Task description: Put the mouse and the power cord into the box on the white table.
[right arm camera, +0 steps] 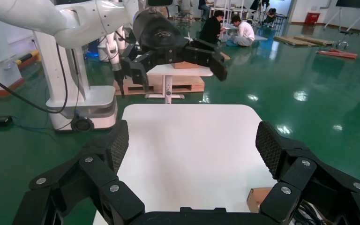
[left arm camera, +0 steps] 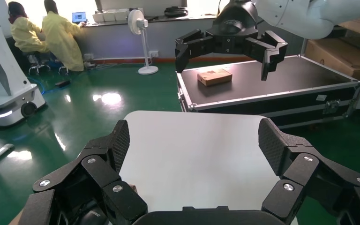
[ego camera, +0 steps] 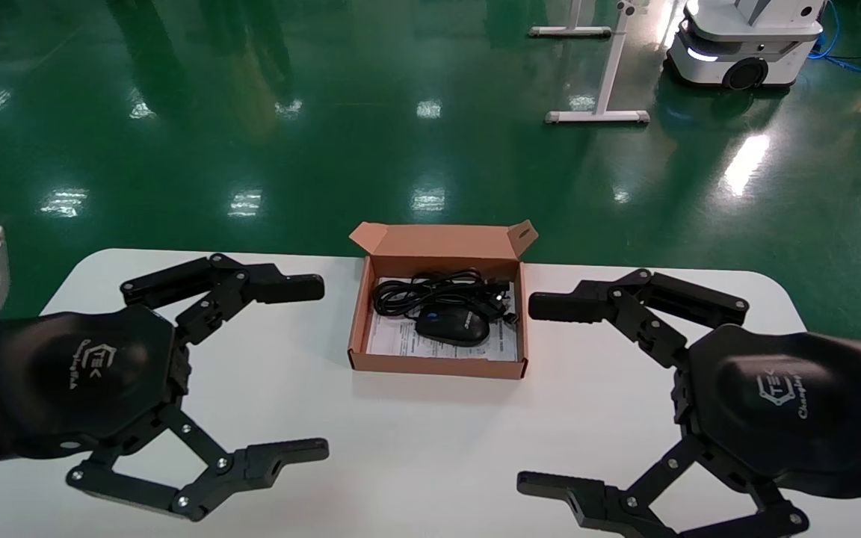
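Left gripper (ego camera: pixel 322 366): lower left of the head view, above the worktop. Its fingers (ego camera: pixel 288 288) are wide apart and hold nothing. In its own wrist view (left arm camera: pixel 194 145) the bare worktop shows between the fingers.

White worktop (ego camera: pixel 266 403): fills the lower half of the head view, with rounded corners.

Box (ego camera: pixel 359 329): middle of the head view, at the far edge of the worktop, between the two grippers. It is brown cardboard. The flap lid stands open at the back. A white printed sheet (ego camera: pixel 400 340) lies on its bottom.

Power cord (ego camera: pixel 412 291): inside the box, in the back part, a thick black bundle.

Mouse (ego camera: pixel 451 326): inside the box, in the front part, on the white sheet, just in front of the cord. It is small, black and oval.

Right gripper (ego camera: pixel 524 396): lower right of the head view, above the worktop. Its fingers (ego camera: pixel 565 306) are wide apart and hold nothing. In its own wrist view (right arm camera: pixel 192 145) a corner of the box (right arm camera: pixel 258 199) peeks out beside one finger.

Green floor (ego camera: pixel 251 112): upper part of the head view, shiny.

White robot base (ego camera: pixel 744 45): upper right corner of the head view, on the floor.
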Tool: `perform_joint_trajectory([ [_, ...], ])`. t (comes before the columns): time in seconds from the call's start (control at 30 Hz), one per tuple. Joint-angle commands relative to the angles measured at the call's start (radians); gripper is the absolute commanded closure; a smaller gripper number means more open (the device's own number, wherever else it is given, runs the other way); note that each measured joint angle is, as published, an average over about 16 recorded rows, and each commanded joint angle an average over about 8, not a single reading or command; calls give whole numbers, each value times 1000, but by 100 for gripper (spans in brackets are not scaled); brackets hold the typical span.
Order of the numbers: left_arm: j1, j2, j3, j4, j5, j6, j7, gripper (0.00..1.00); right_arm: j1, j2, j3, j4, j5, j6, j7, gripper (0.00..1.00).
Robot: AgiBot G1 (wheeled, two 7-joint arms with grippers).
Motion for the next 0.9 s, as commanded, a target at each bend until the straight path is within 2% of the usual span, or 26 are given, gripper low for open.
perform_joint_trajectory([
  [0.03, 5, -4, -6, -7, -3, 3, 0, 0, -17, 9, 13, 24, 15, -2, 14, 0],
  [0.9, -5, 5, 8, 10, 4, -4, 0, 0, 13, -7, -11, -19, -12, 2, -9, 0],
])
